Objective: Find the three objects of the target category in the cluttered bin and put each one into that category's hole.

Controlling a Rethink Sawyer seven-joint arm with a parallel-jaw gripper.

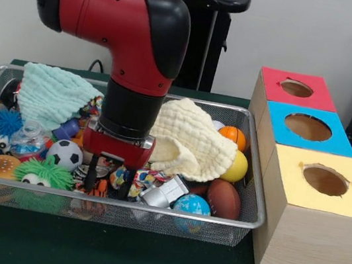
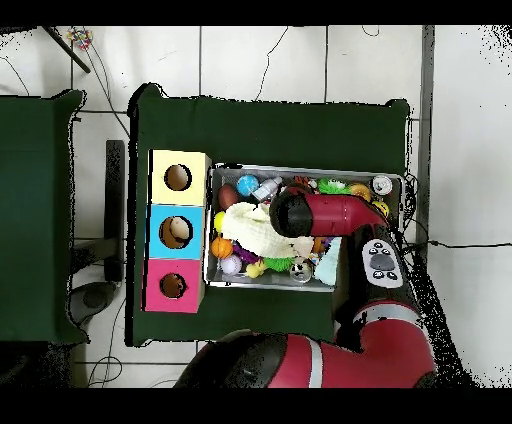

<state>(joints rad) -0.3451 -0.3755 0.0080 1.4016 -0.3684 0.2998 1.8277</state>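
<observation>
The black 2-fingered gripper is held apart, lowered among toys in the wire-mesh bin. 3 holed wooden boxes are set beside it.

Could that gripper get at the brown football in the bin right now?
Probably yes. The brown football lies uncovered beside the cream cloth, and the gripper, open, is down in the bin a little way off.

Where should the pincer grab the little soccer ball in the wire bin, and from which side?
Take the soccer ball across its widest middle, coming straight down from above. It is round with no handle, its top is uncovered, and toys crowd its sides. The pincer looks open, just beside it.
</observation>
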